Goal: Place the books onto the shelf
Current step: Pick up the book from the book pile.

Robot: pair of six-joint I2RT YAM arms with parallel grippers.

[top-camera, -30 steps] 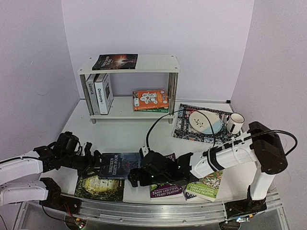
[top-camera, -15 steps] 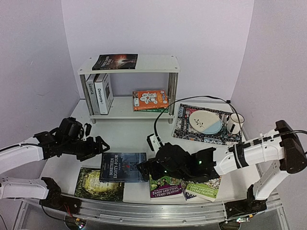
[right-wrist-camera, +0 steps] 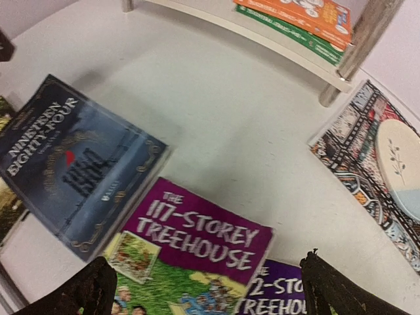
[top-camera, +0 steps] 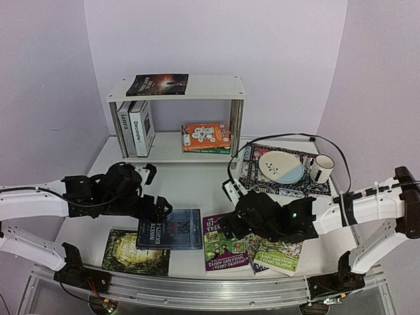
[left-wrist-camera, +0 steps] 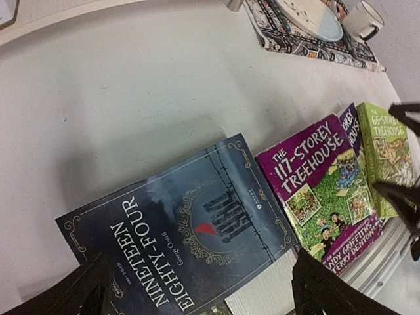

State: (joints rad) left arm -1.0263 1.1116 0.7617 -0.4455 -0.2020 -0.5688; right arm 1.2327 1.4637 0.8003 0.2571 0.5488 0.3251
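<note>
1. Left pincer point(left-wrist-camera: 202, 266): you have brought it in over the dark book point(left-wrist-camera: 172, 231). It is spread wide and empty, with the book flat beneath it.
2. Right pincer point(right-wrist-camera: 205, 266): drawn back, spread wide, empty. The purple book point(right-wrist-camera: 197, 237) lies beneath.
3. Shelf point(top-camera: 167, 152): well beyond both. The pickup likely falls to the left.

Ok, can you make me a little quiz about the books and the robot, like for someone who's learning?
1. True or false: the dark book on top of the shelf lies flat.
2. Which book is closest to the left end effector? A) Nineteen Eighty-Four B) the orange book C) 117-Storey Treehouse
3. How many white books stand upright on the shelf's lower board?
Key: 1 true; 2 A; 3 two.
</note>
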